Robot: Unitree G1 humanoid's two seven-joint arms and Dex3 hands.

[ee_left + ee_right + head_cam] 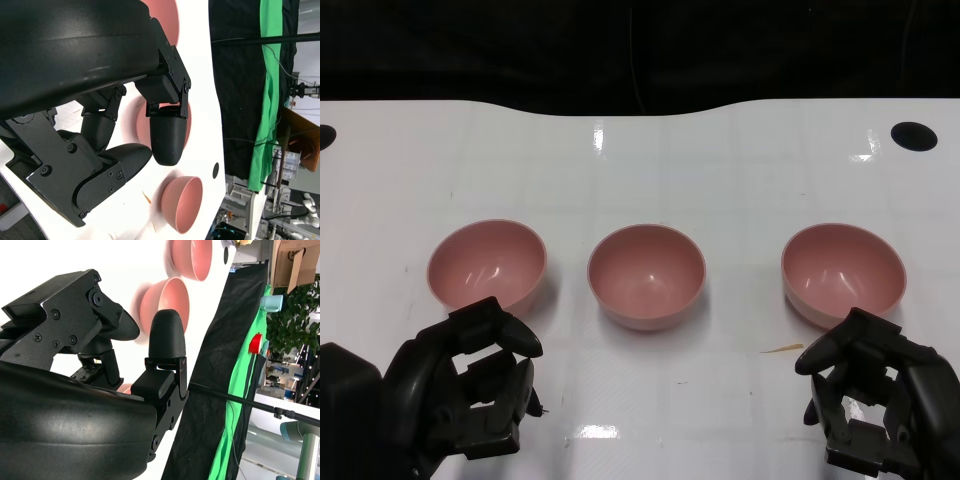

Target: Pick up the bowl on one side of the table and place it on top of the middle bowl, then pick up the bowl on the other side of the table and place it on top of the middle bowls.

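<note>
Left hand [460, 385], right hand [880, 395] cut off by head view's bottom edge. Left bowl [487, 266] near rim hidden behind left hand.

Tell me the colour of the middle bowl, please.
The middle bowl is pink, inside and out; the head view shows it best.
</note>
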